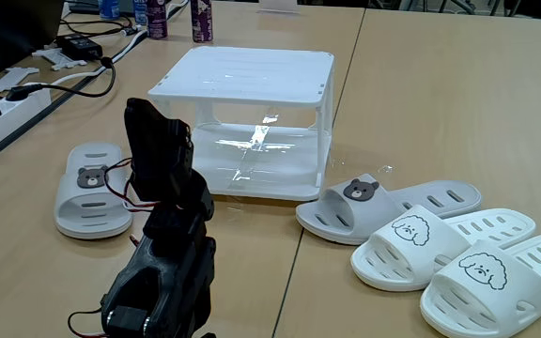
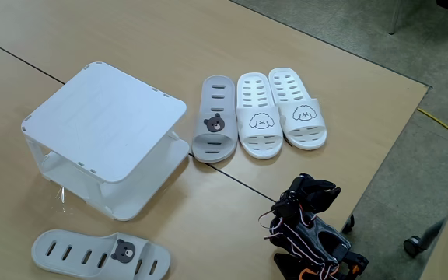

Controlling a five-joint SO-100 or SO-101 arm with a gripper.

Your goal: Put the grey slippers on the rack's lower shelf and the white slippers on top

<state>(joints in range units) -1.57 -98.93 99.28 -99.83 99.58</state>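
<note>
Black arm [image 1: 162, 253] nearest camera, folded low and upright, gripper [image 1: 153, 141] raised, carrying nothing; fingers are pressed together. White slippers [image 1: 458, 253] paired side by side at right in a fixed view, staged for pickup. Grey slippers split: one [image 1: 383, 202] beside white pair, other [image 1: 92, 188] left of rack [image 1: 247, 80]. Lower shelf [image 1: 280, 169] bare, top bare; no placement yet, by judgement.

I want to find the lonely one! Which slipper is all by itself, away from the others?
The grey bear slipper lying alone on one side of the rack. The other grey slipper lies beside the two white slippers across from it.
</note>
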